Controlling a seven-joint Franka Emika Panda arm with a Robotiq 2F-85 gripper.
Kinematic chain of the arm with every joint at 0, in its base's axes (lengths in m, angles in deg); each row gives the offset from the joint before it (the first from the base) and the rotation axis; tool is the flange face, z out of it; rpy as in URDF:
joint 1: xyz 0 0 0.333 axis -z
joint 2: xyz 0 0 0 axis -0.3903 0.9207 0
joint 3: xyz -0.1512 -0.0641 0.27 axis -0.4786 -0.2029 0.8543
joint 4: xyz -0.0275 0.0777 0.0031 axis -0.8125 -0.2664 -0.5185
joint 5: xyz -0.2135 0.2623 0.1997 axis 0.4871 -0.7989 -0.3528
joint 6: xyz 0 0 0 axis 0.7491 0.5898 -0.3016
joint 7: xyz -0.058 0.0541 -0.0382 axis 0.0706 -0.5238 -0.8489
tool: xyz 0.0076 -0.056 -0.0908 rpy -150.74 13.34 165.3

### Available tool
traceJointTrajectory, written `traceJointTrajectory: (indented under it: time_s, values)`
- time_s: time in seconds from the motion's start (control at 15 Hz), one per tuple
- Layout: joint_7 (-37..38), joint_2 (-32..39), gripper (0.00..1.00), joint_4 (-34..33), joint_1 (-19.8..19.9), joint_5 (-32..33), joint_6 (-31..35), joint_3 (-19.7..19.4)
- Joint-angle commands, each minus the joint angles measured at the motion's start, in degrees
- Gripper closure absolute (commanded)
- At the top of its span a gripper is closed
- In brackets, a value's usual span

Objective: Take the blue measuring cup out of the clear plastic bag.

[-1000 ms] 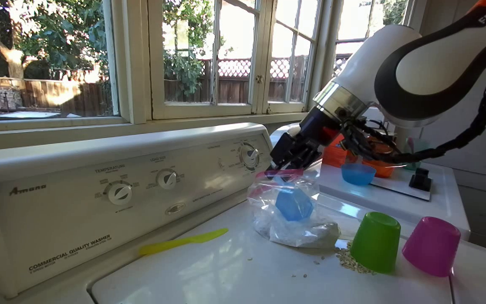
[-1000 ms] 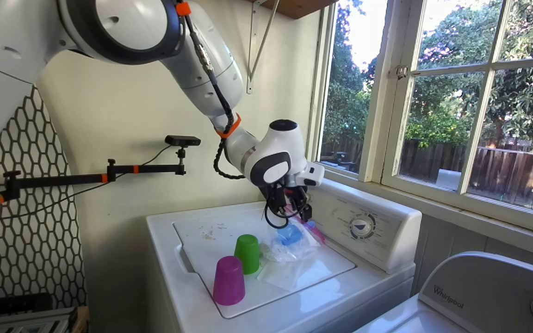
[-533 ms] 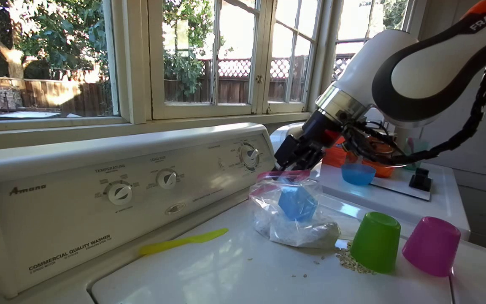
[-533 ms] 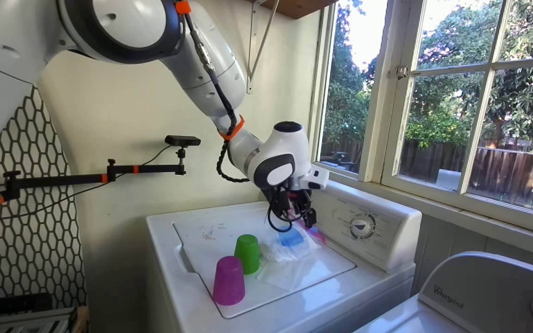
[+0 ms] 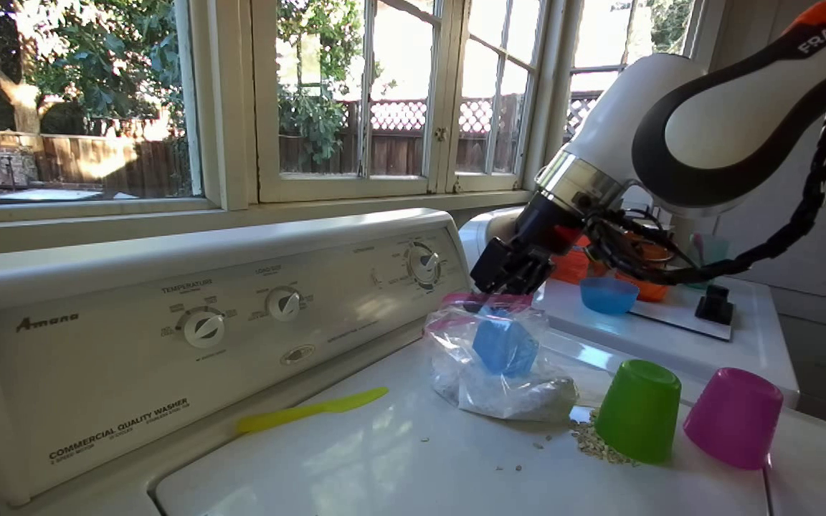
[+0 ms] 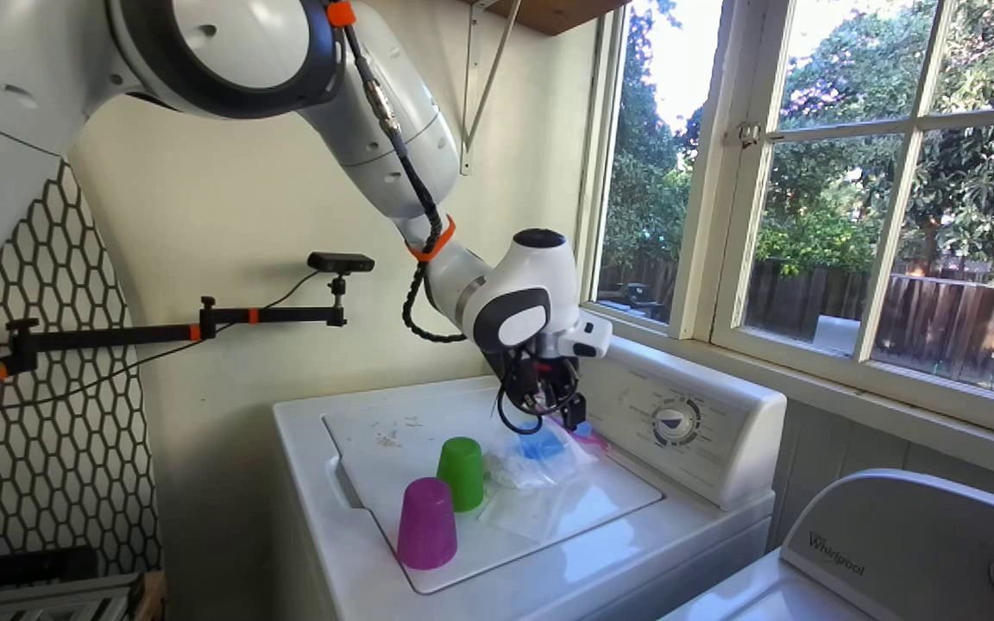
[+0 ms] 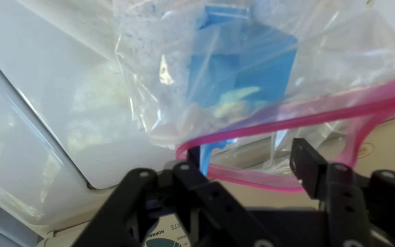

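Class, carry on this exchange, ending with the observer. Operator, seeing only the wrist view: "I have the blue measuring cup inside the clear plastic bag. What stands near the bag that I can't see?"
Observer: A green tumbler stands upside down beside the clear plastic bag.
Operator: Does anything lie by the control panel?
Observer: Yes, a yellow knife-shaped utensil lies at its foot in an exterior view.
Operator: Besides the blue measuring cup, is any other blue container about?
Observer: Yes, a shallow blue dish on the neighbouring machine.

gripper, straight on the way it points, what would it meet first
Likely the clear plastic bag, its pink rim by the fingertips; the blue measuring cup's handle is close, depth unclear.
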Motion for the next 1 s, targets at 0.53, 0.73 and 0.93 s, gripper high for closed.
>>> traceJointTrajectory:
  time_s: [0.53, 0.73, 0.93]
  values:
    - [1.43, -0.58, 0.85, 0.27, -2.41, 1.98, -4.43, -3.07]
    - [1.94, -0.77, 1.0, 0.44, -2.72, 1.82, -3.89, -3.71]
    - [2.68, -1.39, 0.99, 0.91, -2.57, 1.13, -2.66, -4.03]
